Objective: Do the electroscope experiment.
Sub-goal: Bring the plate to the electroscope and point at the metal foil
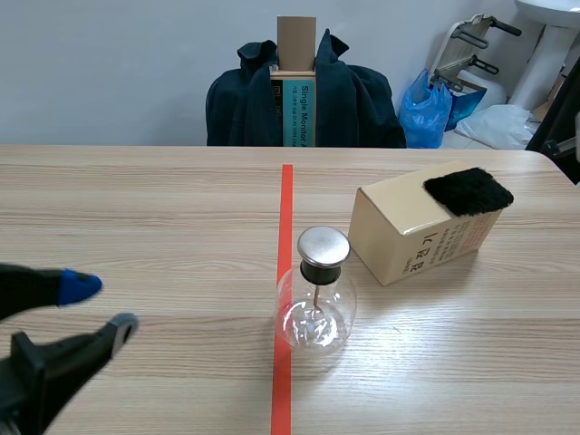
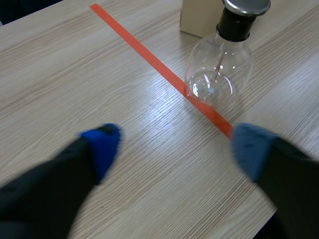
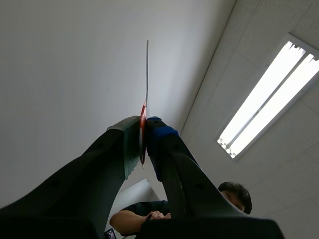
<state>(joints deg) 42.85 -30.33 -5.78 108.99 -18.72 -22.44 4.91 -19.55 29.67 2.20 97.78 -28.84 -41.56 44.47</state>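
Well above the near left of the table (image 1: 136, 208), the left gripper (image 1: 100, 306) hovers with its jaws wide apart and nothing between them. Ahead of it, on the orange-red tape line (image 1: 286, 199), the glass flask (image 1: 315, 308) of the electroscope stands upright, a metal cap (image 1: 323, 245) on its neck and a thin wire hanging inside. Near the flask, farther back and to the right, lies a cardboard box (image 1: 408, 236) with a black fur pad (image 1: 468, 190) resting on its far end. The right gripper (image 3: 143, 134) does not show over the table. Its own camera finds it turned up toward the ceiling, jaws clamped on a thin strip (image 3: 147, 74) seen edge-on, with a person (image 3: 132, 219) and a ceiling light (image 3: 264, 104) beyond.

The experiment looks to be at the charging stage, though whether the strip has been rubbed cannot be told. The next move likely calls for bringing the strip down to the fur pad, stroking it there, then carrying it close to the metal cap without knocking the flask. The free left gripper is well placed to steady the flask.
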